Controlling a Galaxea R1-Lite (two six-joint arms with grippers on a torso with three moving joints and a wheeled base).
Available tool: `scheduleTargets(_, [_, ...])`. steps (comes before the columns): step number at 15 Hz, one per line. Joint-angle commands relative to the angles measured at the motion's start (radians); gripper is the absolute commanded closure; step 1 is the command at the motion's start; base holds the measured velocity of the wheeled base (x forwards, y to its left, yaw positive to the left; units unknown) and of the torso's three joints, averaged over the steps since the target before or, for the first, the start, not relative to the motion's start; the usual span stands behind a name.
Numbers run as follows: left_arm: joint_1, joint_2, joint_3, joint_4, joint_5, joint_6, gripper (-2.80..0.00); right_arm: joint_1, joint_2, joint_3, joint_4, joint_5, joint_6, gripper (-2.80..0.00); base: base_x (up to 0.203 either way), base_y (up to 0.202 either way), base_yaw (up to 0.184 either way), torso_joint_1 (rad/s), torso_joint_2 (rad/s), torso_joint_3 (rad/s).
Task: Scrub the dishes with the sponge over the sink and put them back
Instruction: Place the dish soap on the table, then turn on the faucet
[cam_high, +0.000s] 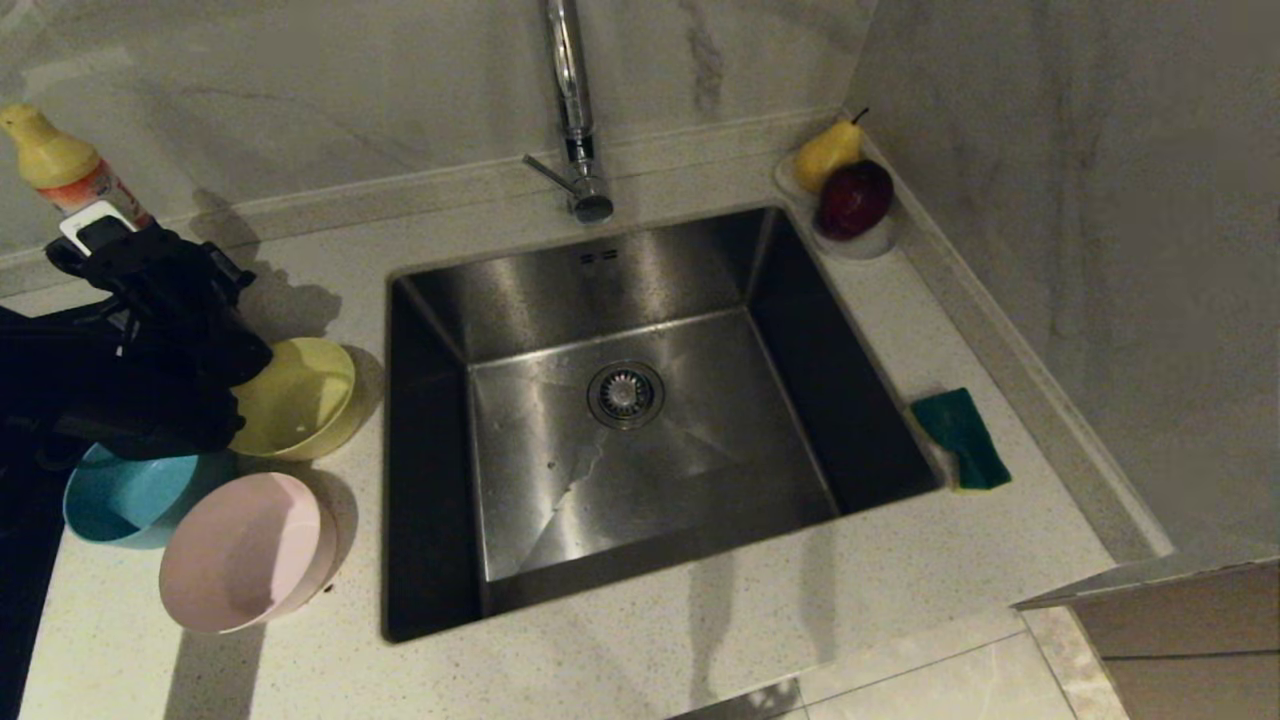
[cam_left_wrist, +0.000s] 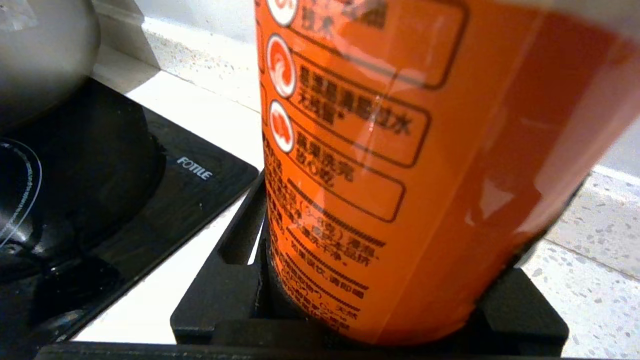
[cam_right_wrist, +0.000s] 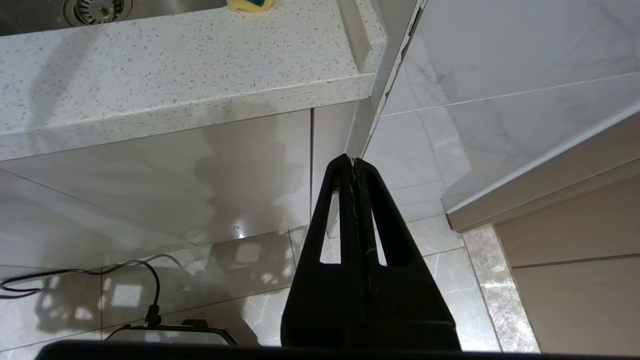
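Three bowls stand on the counter left of the sink (cam_high: 600, 270): pale yellow (cam_high: 300, 395), light blue (cam_high: 125, 495) and pale pink (cam_high: 245, 550). The sponge (cam_high: 962, 437), green face up, lies on the counter right of the sink; its yellow edge shows as the sponge (cam_right_wrist: 250, 4) in the right wrist view. My left gripper (cam_high: 95, 235) is at the far left, behind the bowls, shut on an orange detergent bottle (cam_high: 70, 170) with a yellow cap. The bottle (cam_left_wrist: 400, 175) fills the gap between the black fingers (cam_left_wrist: 235, 250). My right gripper (cam_right_wrist: 354, 162) hangs shut in front of the counter edge, holding nothing.
A tall chrome tap (cam_high: 570, 100) rises behind the sink. A pear (cam_high: 828, 152) and a dark red apple (cam_high: 855, 198) sit in a dish at the back right corner. A black hob (cam_left_wrist: 165, 200) with a pot (cam_left_wrist: 40, 50) lies left of the bottle. A wall bounds the counter on the right.
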Motion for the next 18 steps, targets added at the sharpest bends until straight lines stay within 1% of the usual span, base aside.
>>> scheduleTargets(1, [0.001,0.007,-0.002,-0.007,0.004,-0.001,-2.8,0.0,0.0,0.0,0.0,0.0,0.0,0.0,0.0,0.0,0.0,0.0,0.0,0.0])
scheduleTargets(5, [0.01,-0.012,-0.003,-0.008,-0.002,0.001,-2.8,0.0,0.0,0.0,0.0,0.0,0.0,0.0,0.0,0.0,0.0,0.0,0.0,0.0])
scheduleTargets(11, [0.012,-0.147,-0.001,0.011,-0.006,0.012,-2.8,0.0,0.0,0.0,-0.001,0.0,0.0,0.0,0.0,0.0,0.0,0.0,0.0,0.0])
scheduleTargets(13, [0.012,-0.235,-0.021,0.076,-0.008,0.019,-2.8,0.0,0.0,0.0,0.0,0.0,0.0,0.0,0.0,0.0,0.0,0.0,0.0,0.0])
scheduleTargets(17, [0.012,-0.402,-0.162,0.291,-0.044,0.02,-2.8,0.0,0.0,0.0,-0.001,0.0,0.0,0.0,0.0,0.0,0.0,0.0,0.0,0.0])
scheduleTargets(18, [0.011,-0.442,-0.196,0.349,-0.048,0.02,0.0,0.0,0.0,0.0,0.0,0.0,0.0,0.0,0.0,0.0,0.0,0.0,0.0,0.0])
